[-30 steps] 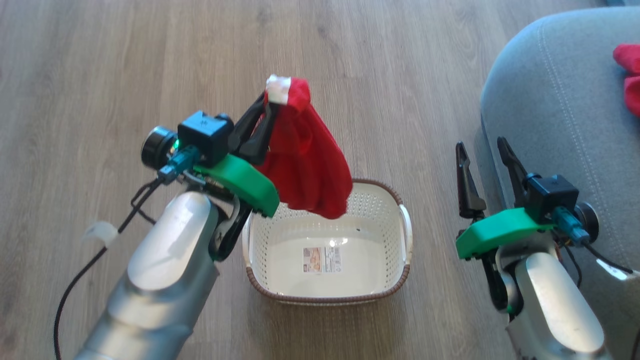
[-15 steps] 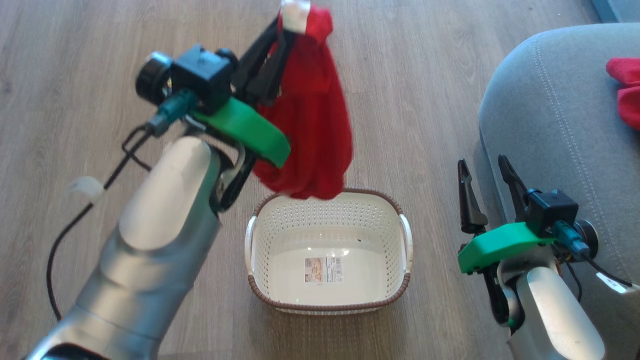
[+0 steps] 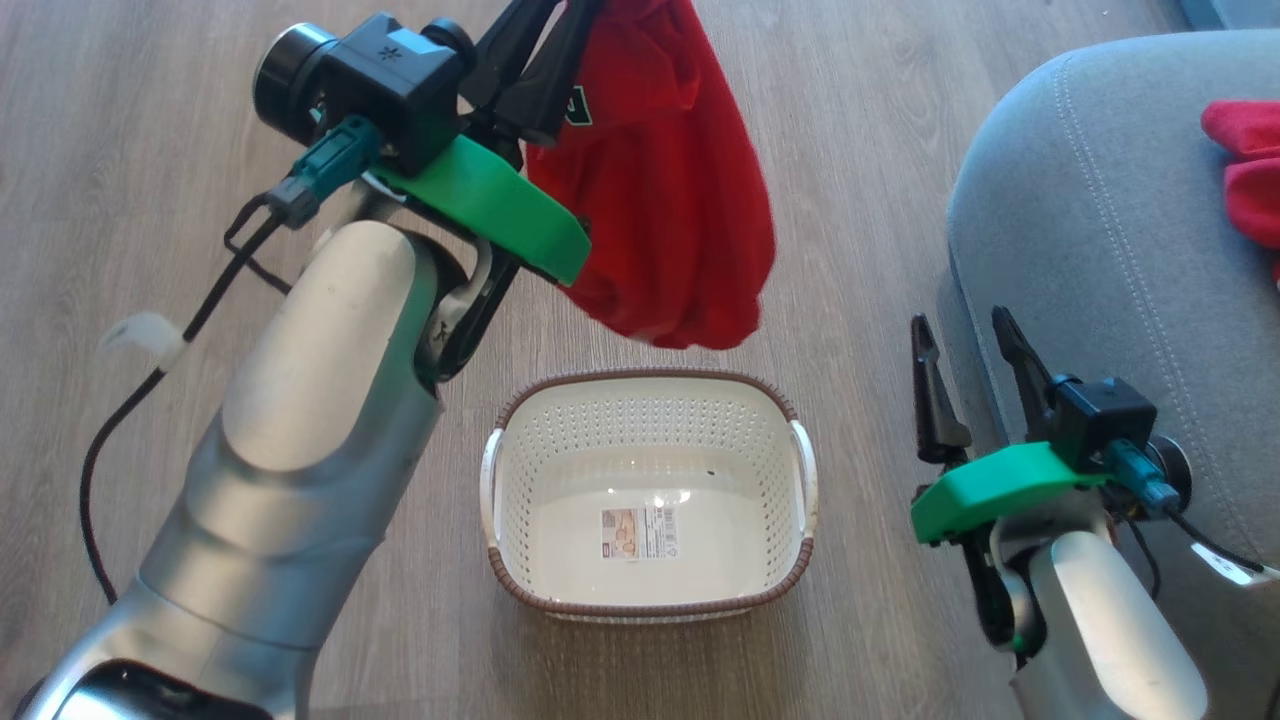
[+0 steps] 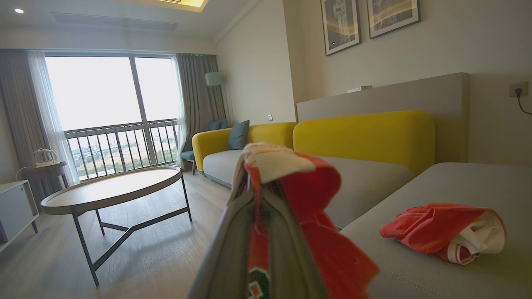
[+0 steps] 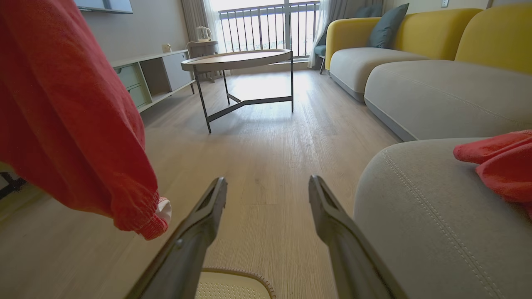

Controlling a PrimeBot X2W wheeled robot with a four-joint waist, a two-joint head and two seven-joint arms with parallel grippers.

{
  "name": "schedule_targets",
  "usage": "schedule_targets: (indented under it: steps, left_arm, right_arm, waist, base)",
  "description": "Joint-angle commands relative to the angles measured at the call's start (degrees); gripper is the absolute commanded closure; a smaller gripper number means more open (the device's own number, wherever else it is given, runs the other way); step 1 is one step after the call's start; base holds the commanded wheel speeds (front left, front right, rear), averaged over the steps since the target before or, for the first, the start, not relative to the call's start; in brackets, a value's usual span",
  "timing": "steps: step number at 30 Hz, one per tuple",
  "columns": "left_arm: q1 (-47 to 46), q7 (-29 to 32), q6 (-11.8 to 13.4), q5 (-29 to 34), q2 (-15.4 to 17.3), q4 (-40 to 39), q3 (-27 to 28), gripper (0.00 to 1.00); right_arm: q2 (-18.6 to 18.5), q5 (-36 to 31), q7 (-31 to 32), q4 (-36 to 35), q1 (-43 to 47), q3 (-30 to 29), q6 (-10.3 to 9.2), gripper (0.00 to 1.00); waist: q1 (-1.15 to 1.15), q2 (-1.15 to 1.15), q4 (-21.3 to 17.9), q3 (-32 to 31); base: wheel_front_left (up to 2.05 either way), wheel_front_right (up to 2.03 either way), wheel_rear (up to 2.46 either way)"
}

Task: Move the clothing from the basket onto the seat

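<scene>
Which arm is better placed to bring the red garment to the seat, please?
Right. The left gripper is shut on the red garment, held up clear of the empty basket; the right gripper is open and empty beside the seat.

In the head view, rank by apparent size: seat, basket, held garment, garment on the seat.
1. seat: largest, though cut off by the frame.
2. basket and held garment: about alike; the garment hangs nearer the camera, so unranked.
3. garment on the seat: smallest, cropped at the edge.
</scene>
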Motion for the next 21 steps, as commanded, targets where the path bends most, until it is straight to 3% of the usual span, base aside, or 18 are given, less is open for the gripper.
schedule_targets:
  steps: [1,12,21]
  left_arm:
    - [-3.69,0.01,0.37,-0.28,1.09,-2.30,1.79,1.00]
    - [-3.08,-0.19,0.34,-0.21,0.60,-3.00,-0.42,1.00]
    - [-2.55,-0.55,0.33,0.18,0.20,-3.22,-2.45,1.00]
  right_arm:
    - [0.42,0.28,-0.28,-2.45,-1.24,1.61,0.40,0.00]
    - [-0.85,1.30,-0.28,-10.46,-11.01,14.62,0.40,0.00]
    - [-2.52,2.24,-0.28,-9.42,-21.23,21.35,0.40,0.00]
  waist:
    - [0.00,0.00,0.00,0.08]
    - [0.00,0.00,0.79,0.69]
    - [0.00,0.00,2.60,0.86]
  base:
    - [0.00,0.00,0.00]
    - [0.00,0.00,0.00]
    - [0.00,0.00,0.00]
